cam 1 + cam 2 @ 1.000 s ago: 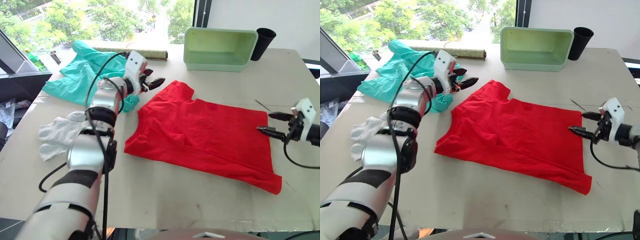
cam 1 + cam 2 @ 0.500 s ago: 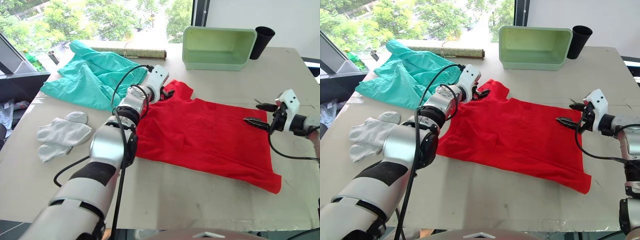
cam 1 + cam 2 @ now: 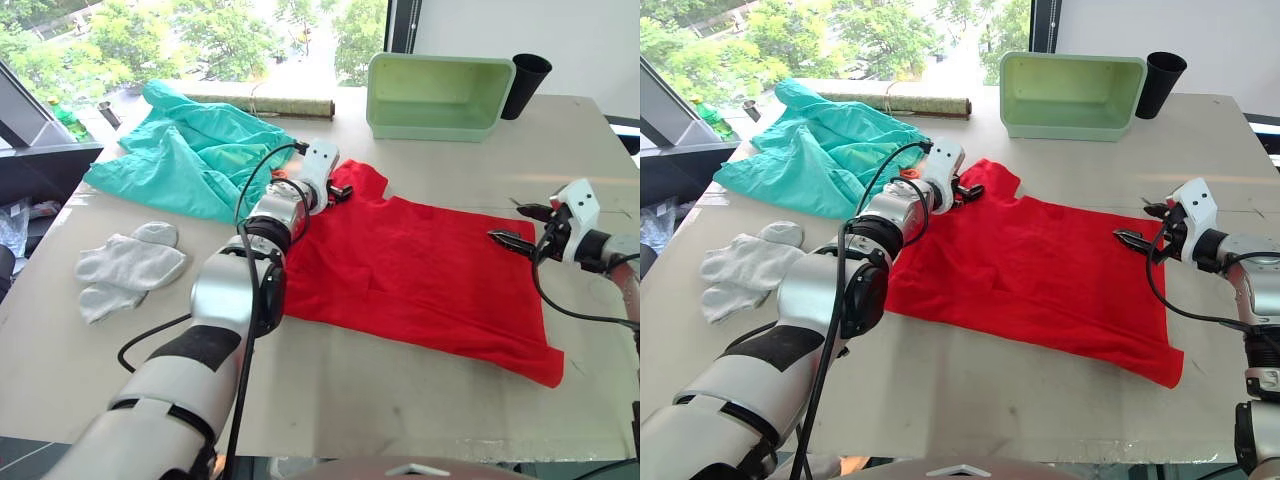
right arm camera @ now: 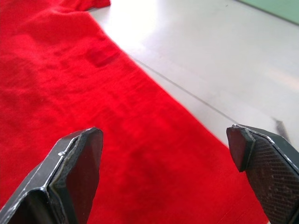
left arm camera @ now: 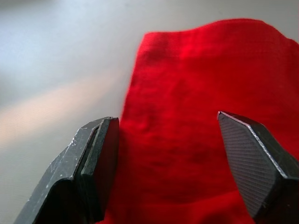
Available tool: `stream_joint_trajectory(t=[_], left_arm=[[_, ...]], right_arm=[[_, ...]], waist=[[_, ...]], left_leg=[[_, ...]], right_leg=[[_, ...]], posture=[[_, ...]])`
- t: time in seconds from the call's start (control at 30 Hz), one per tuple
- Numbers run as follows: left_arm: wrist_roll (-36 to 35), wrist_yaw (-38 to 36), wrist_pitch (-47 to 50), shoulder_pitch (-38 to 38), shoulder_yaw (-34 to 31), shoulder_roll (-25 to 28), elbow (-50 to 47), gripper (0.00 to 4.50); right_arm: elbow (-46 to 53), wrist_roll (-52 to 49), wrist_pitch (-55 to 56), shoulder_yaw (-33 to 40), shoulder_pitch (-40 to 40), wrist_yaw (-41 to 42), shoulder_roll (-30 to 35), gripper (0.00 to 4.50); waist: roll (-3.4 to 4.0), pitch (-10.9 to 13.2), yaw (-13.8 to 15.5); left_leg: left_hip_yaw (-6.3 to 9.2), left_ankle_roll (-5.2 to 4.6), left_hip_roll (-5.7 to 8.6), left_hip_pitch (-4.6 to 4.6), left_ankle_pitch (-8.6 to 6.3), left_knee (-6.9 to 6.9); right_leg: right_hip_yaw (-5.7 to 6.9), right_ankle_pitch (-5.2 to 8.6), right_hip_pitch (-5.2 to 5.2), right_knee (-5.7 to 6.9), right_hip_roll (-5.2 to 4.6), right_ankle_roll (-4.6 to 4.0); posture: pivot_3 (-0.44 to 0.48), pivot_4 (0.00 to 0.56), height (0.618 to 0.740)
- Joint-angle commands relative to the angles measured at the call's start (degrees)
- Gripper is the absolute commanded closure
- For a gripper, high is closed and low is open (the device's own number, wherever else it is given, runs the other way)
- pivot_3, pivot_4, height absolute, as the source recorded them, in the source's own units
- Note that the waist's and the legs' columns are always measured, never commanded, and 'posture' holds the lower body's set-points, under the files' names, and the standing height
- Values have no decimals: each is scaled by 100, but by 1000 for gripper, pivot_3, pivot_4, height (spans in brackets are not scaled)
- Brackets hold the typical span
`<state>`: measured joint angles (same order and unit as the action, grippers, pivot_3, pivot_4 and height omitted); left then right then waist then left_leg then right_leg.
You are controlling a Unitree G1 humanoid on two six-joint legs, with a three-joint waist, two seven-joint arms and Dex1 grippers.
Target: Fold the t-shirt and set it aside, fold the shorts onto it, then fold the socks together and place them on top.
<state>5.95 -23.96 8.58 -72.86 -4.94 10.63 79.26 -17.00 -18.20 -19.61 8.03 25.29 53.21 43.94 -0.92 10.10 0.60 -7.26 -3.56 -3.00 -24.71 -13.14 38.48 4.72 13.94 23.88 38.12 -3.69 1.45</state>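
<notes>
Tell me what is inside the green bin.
The bin lies tipped on its side, opening toward the camera. Its visible interior looks bare. The floor just behind the near rim is hidden.

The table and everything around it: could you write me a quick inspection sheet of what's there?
Surface: pale table, bare along the near edge.
Job's things: red t-shirt spread flat in the middle; teal shorts crumpled at the far left; grey socks lying together at the left edge.
Clutter: green tub on its side at the far edge, black cup beside it, rolled mat by the window.
End effectors: left end effector open over the shirt's sleeve; right end effector open over the shirt's opposite edge.
Cables: black cables looping along both arms.
Surroundings: window with trees behind, white wall at the right.
</notes>
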Motion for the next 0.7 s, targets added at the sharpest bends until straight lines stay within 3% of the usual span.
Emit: stream_joint_trajectory(t=[0.03, 0.07, 0.13, 0.23, 0.27, 0.7], left_arm=[[49, 21, 226, 34, -71, 4, -43, 896], [23, 79, 309, 82, -120, 23, -42, 1391], [79, 102, 398, 213, -95, 90, -38, 1913], [65, 67, 401, 282, -158, 135, -62, 3525], [28, 81, 404, 288, -204, 155, -71, 3725], [-118, -141, -109, 234, -434, 317, -187, 3725]], right_arm=[[104, -52, 136, 307, 49, -111, 74, 0], [114, -67, 138, 351, 19, -137, 77, 0], [125, -87, 159, 448, -60, -190, 69, 0], [110, -88, 167, 489, -86, -222, 46, 0], [69, -80, 184, 484, -61, -228, 33, 0], [-519, 58, 509, 244, 454, -125, -114, 0]], waist=[[0, 0, -1], [0, 0, -2], [1, -1, -3], [1, -2, -17], [2, -3, -26], [1, -3, -134]], left_leg=[[0, 0, 0, 1, 0, 0], [0, 0, 0, 1, 0, 0], [0, 0, -1, 2, 0, 0], [-1, 0, -1, 5, 0, -1], [-1, 0, -2, 5, 0, -1], [-11, 1, -2, 23, 0, 7]], right_leg=[[0, 0, -1, 1, 0, 0], [0, 0, -1, 2, 1, 0], [-2, 0, -1, 2, 1, 0], [-3, 0, -2, 3, 1, 0], [-3, 0, -2, 3, 1, 0], [-16, 0, -6, 33, -2, 0]], posture=[[0, 150, 740], [0, 150, 740], [0, 150, 740], [0, 150, 740], [0, 150, 740], [0, 150, 740]])
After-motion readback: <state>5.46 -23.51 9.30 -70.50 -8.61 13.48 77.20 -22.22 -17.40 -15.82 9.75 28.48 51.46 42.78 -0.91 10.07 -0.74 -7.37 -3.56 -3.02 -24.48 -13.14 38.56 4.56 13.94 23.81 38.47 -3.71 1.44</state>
